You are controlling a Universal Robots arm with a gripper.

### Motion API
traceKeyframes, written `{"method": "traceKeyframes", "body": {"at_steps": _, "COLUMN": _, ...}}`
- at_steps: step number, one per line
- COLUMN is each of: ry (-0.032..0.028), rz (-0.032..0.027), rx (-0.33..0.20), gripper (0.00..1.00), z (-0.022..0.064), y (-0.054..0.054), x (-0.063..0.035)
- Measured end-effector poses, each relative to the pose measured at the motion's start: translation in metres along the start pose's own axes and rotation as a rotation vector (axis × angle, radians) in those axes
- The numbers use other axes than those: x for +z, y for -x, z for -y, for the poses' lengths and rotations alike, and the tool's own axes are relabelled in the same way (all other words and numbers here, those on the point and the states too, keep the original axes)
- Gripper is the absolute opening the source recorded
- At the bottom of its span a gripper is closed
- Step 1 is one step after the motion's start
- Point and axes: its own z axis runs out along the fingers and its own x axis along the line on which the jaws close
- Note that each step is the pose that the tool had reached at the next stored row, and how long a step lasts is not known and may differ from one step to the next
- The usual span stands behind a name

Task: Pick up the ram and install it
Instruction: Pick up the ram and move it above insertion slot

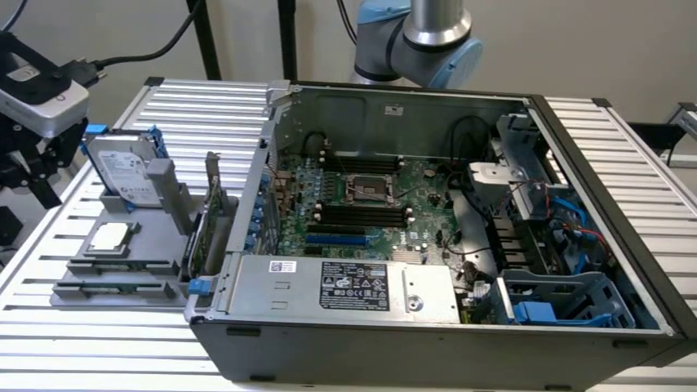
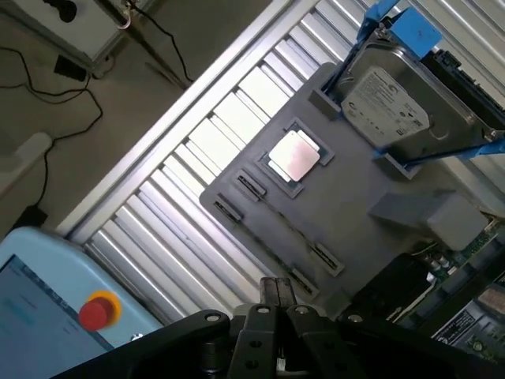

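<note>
The ram [image 1: 114,287] is a thin green stick lying in a long holder at the front of the grey parts tray [image 1: 147,245], with a second similar stick [image 1: 122,265] just behind it. My gripper [image 2: 276,294] hangs above the tray's edge with its two dark fingers pressed together and nothing between them. In the wrist view the ram holders appear as pairs of small clips [image 2: 304,280] close to my fingertips. In the open computer case [image 1: 436,327], the motherboard's long black ram slots [image 1: 360,216] lie beside the processor socket [image 1: 365,189].
On the tray stand a hard drive in a blue frame [image 1: 120,167] [image 2: 387,110] and a silver processor [image 1: 109,237] [image 2: 293,155]. A green expansion card [image 1: 209,220] stands between tray and case. A teach pendant with a red button [image 2: 99,309] lies beside the slatted table [image 1: 65,327].
</note>
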Motion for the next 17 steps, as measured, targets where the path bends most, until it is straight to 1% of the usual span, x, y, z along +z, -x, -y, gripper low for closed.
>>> {"method": "traceKeyframes", "body": {"at_steps": 5, "ry": 0.0017, "rz": -0.009, "rx": -0.091, "gripper": 0.11, "z": 0.0001, "y": 0.0001, "x": 0.0022}}
{"method": "traceKeyframes", "body": {"at_steps": 8, "ry": 0.0016, "rz": -0.0134, "rx": -0.145, "gripper": 0.11, "z": 0.0003, "y": 0.0002, "x": 0.0037}}
{"method": "traceKeyframes", "body": {"at_steps": 11, "ry": 0.0004, "rz": -0.0167, "rx": -0.199, "gripper": 0.11, "z": 0.0003, "y": 0.0002, "x": 0.0054}}
{"method": "traceKeyframes", "body": {"at_steps": 17, "ry": -0.0045, "rz": -0.0216, "rx": -0.307, "gripper": 0.11, "z": 0.0004, "y": 0.0004, "x": 0.0092}}
